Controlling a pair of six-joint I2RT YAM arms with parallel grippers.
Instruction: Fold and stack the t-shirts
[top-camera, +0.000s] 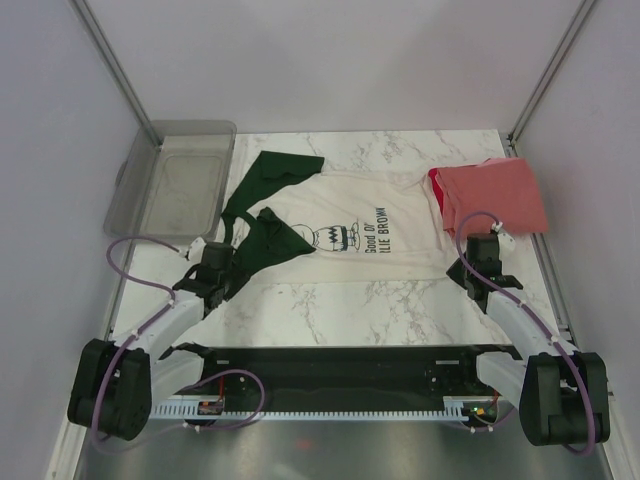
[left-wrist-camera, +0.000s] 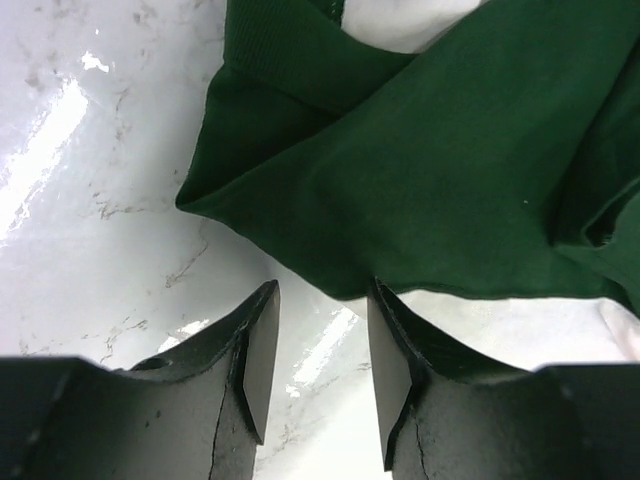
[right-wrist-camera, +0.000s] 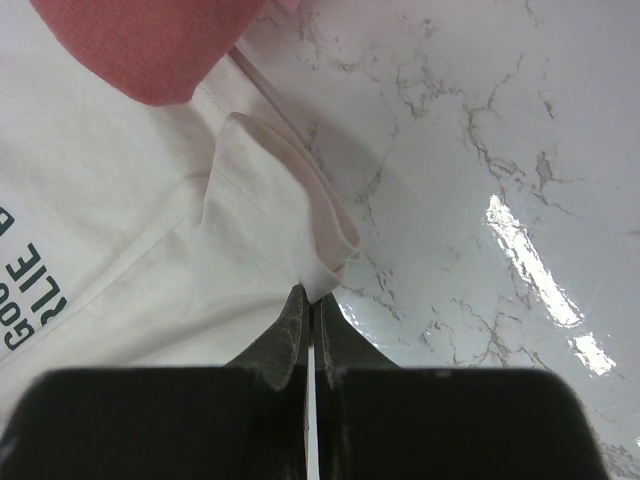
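Room: plain white walls close in a white marble worktop (top-camera: 380, 310) on three sides.
Cream-white t-shirt (top-camera: 390, 210): lies across the middle of the worktop, mostly spread out, its black cartoon print and lettering face up. It is rumpled, and its near side is folded over the body, covering part of the print.
Grey plastic bin (top-camera: 180, 190): stands at the far left corner, just beside the shirt's sleeve end and apart from both arms.
Coral-red t-shirt (top-camera: 500, 190): sits at the far right as a loose, roughly squared bundle, and its near edge overlaps the cream shirt's hem end.
Green sleeve (left-wrist-camera: 430, 190): twisted and doubled over itself at the shirt's left end.
Left gripper (left-wrist-camera: 320, 310): jaws are apart and hold nothing, poised over bare marble just short of the sleeve's edge.
Right gripper (right-wrist-camera: 311, 300): jaws are pressed together, and a corner of the cream shirt's hem appears pinched at their tips.
Progress: early, by my reading. The cream shirt's near side is folded over, the red one looks folded, and nothing is stacked. The cream shirt needs its sleeves straightened and tucked and the rest of its body folded. The red one looks to need tidying, and then one goes on the other.
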